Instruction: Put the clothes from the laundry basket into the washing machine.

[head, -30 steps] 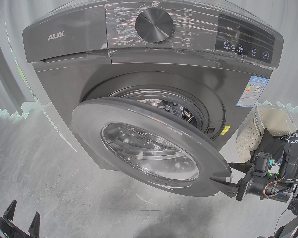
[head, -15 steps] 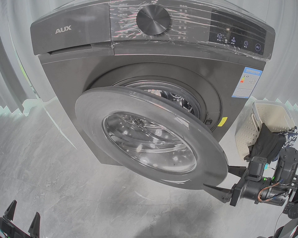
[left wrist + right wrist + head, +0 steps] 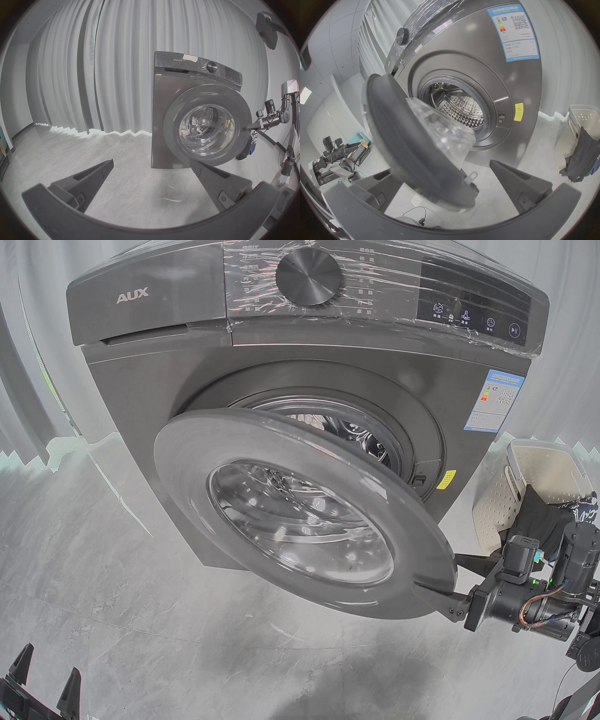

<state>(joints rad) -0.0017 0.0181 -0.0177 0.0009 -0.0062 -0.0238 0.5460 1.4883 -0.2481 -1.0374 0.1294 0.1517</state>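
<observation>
The grey washing machine stands ahead with its round glass door swung partly out, and the steel drum shows behind it. My right gripper is at the door's free edge, open, with one finger on each side of the rim. To the machine's right stands a cream laundry basket with dark clothes draped over its near wall. My left gripper hangs low at the near left, open with nothing in it, and faces the machine from a distance.
Pale grey floor stretches in front of the machine and to its left. White curtains hang behind it. The open door juts out over the floor between me and the drum opening. In the right wrist view, my own left arm shows at the left, with equipment behind it.
The head view has shifted a little, so the whole machine sits differently in the picture. My right gripper has stayed at the door's rim and edged slightly closer around it. The left gripper is unchanged.
</observation>
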